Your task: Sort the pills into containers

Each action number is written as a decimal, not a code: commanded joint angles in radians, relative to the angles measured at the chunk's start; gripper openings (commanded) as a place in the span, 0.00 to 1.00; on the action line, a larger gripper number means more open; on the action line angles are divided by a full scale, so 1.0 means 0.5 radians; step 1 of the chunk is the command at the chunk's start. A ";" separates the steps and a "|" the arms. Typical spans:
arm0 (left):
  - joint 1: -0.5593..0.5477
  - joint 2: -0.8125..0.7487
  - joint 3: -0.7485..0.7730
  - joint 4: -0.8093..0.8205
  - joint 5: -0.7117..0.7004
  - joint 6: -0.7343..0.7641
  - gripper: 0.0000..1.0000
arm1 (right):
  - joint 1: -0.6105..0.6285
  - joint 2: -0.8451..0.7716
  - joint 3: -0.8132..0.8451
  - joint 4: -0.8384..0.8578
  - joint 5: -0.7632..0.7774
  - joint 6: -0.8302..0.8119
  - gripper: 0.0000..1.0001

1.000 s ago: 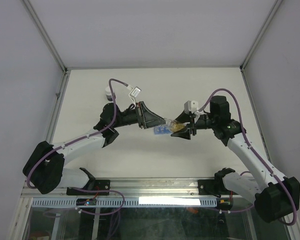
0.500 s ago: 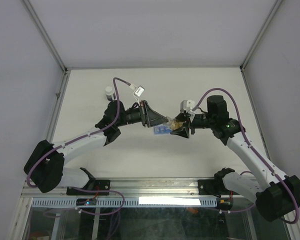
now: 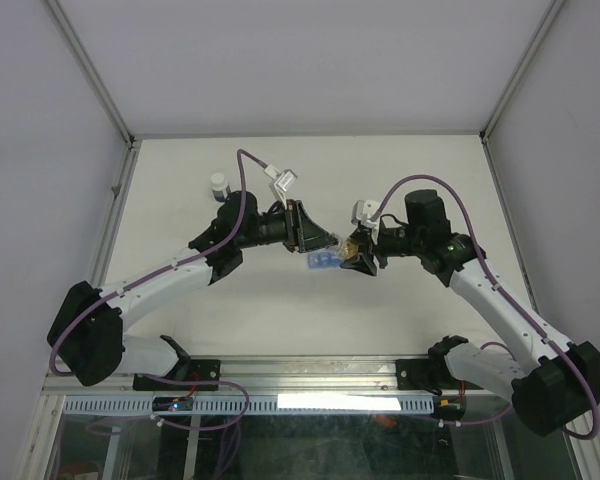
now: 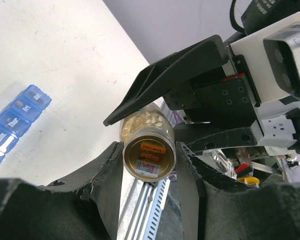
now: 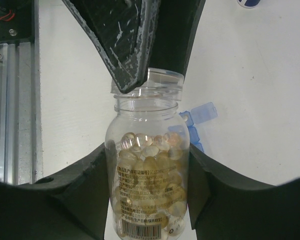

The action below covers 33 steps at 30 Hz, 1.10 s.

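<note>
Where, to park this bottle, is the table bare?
Bare table: the far strip by the back wall; the near strip between organiser and front rail. Crowded: the centre, where left gripper and right gripper hold the bottle by the organiser. A vial stands far left.

pills (image 5: pixel 147 165): pale amber, glossy, oval; heaped in a clear labelled bottle (image 5: pixel 146 107) held sideways above the desk's middle, cap (image 4: pixel 149 154) at its mouth | pill organiser (image 3: pixel 323 261): translucent blue strip, one row of square lidded cells; flat on the desk near its middle, slantwise, below the bottle
</note>
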 commanded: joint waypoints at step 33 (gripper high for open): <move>-0.157 0.165 0.434 -0.722 0.035 0.548 0.12 | -0.045 -0.021 0.119 0.208 -0.282 0.275 0.00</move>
